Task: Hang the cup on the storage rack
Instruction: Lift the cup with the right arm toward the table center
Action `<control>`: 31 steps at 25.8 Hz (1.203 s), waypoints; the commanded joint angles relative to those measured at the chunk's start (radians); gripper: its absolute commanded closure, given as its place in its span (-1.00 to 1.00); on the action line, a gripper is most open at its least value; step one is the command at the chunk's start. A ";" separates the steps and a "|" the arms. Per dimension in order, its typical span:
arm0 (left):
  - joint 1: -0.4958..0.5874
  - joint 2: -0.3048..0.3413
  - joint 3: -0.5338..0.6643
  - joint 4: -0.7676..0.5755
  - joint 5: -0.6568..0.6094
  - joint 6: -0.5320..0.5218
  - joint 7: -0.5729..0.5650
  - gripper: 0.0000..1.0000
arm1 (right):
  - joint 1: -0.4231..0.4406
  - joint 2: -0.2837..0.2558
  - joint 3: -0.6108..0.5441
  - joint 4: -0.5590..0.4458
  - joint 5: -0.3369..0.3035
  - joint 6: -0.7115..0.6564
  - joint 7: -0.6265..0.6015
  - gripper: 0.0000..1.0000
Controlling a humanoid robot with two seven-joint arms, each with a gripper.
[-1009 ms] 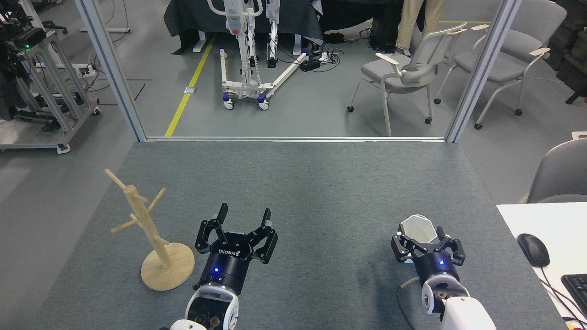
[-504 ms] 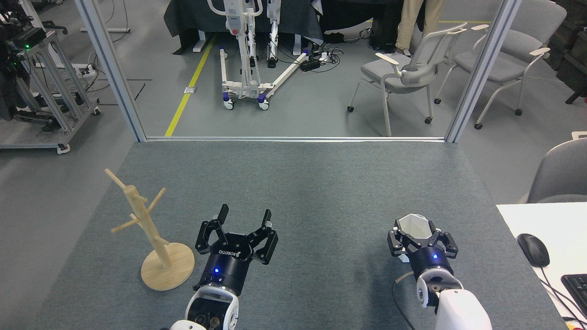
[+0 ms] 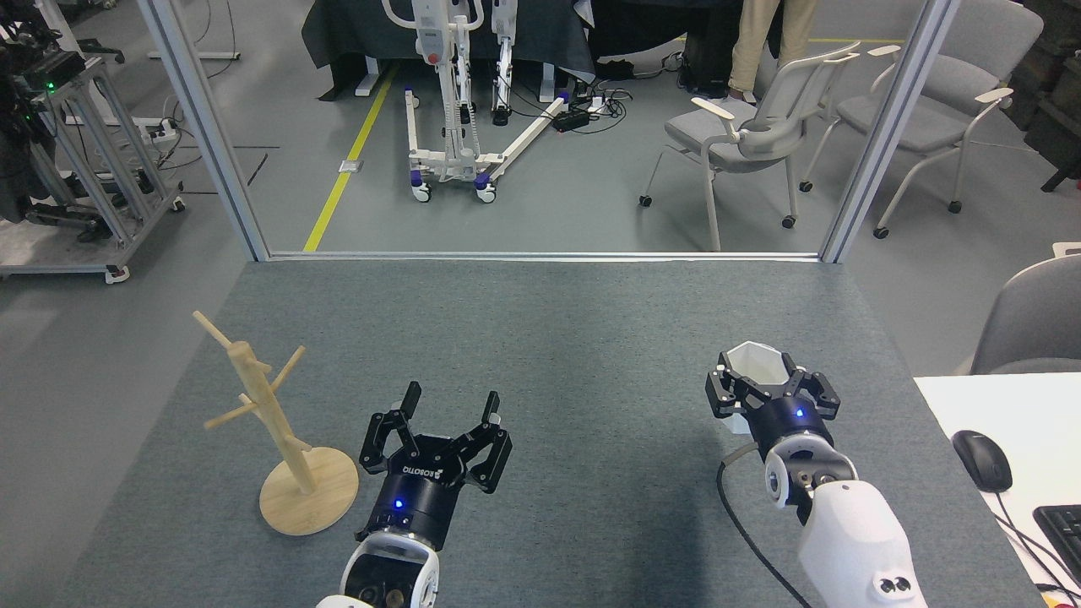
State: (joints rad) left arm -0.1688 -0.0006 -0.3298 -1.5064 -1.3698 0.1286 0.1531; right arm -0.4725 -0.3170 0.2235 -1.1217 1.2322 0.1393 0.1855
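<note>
The white faceted cup (image 3: pixel 757 364) sits upright in my right gripper (image 3: pixel 764 377), which is shut on it; its hexagonal rim opens upward and the handle is hidden. It is held above the grey table at the right. The light wooden storage rack (image 3: pixel 268 422) stands on its round base at the table's left, with thin pegs pointing up. My left gripper (image 3: pixel 451 403) is open and holds nothing, just right of the rack's base.
The grey table (image 3: pixel 557 338) ends at a metal-framed edge at the back. A white desk (image 3: pixel 996 405) with a black mouse (image 3: pixel 982 459) and a keyboard borders the right. Chairs and a wheeled lift stand on the floor beyond.
My right gripper has risen and moved away from me and slightly left, carrying the cup. The left gripper stayed where it was. The rack stayed put.
</note>
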 commanded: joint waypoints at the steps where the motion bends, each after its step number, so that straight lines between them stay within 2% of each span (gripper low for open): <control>1: 0.000 0.002 0.000 -0.002 0.000 0.000 0.002 -1.00 | -0.061 -0.002 0.068 -0.096 -0.016 0.056 0.112 0.85; 5: 0.000 0.002 -0.008 -0.002 0.000 -0.012 0.049 -1.00 | -0.152 -0.001 0.192 -0.152 -0.030 0.172 0.189 0.85; 9: 0.000 0.002 -0.012 0.000 0.000 -0.073 0.094 -1.00 | -0.252 0.019 0.303 -0.195 -0.030 0.304 0.279 0.85; 13: 0.002 0.002 -0.015 0.000 0.000 -0.168 0.088 -1.00 | -0.340 0.076 0.422 -0.213 -0.025 0.441 0.345 0.85; 19: 0.034 0.002 -0.060 0.002 -0.002 -0.236 0.082 -1.00 | -0.374 0.116 0.471 -0.294 -0.010 0.517 0.433 0.93; 21: 0.055 -0.001 -0.078 0.002 -0.002 -0.245 0.088 -1.00 | -0.376 0.122 0.471 -0.310 0.016 0.520 0.446 0.93; 26: 0.074 -0.007 -0.123 0.005 -0.002 -0.213 0.088 -0.99 | -0.377 0.147 0.471 -0.331 0.081 0.520 0.509 0.92; 31: 0.060 -0.021 -0.226 0.008 -0.012 -0.006 0.083 -0.99 | -0.377 0.161 0.471 -0.331 0.125 0.520 0.514 0.92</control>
State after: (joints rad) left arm -0.0994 -0.0137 -0.4960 -1.5011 -1.3744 0.0146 0.2407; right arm -0.8495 -0.1621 0.6948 -1.4515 1.3313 0.6590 0.6935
